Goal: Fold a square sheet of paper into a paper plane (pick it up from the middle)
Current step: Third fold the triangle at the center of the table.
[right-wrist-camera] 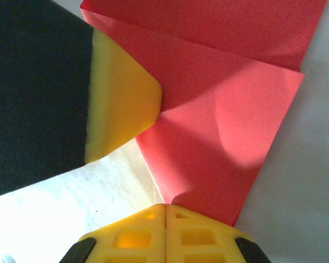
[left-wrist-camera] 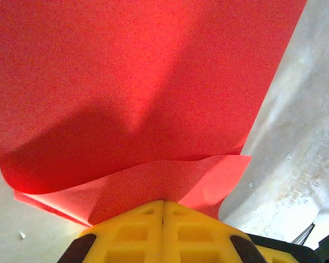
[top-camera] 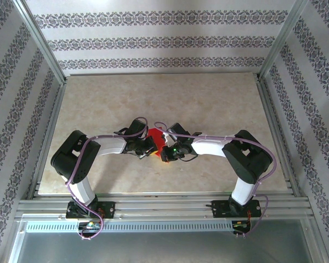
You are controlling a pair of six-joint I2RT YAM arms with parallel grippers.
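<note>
Left pincer [left-wrist-camera: 163,204] is clenched on a curled edge of the paper [left-wrist-camera: 126,82]; right pincer [right-wrist-camera: 165,207] is clenched on a corner of it. Paper sits mid-bench [top-camera: 98,109] between the two, partly folded. Layered flaps show in the right wrist view, with the left pincer's finger touching the sheet.

The sheet of paper [left-wrist-camera: 131,82] is thin, matt red with a fine grain, my left gripper [left-wrist-camera: 163,204] has matt yellow moulded plastic fingers [left-wrist-camera: 132,233], the table [top-camera: 153,98] looks like smooth, faintly glossy marbled stone, and the rails [top-camera: 164,205] at six o'clock are dull brushed metal.
</note>
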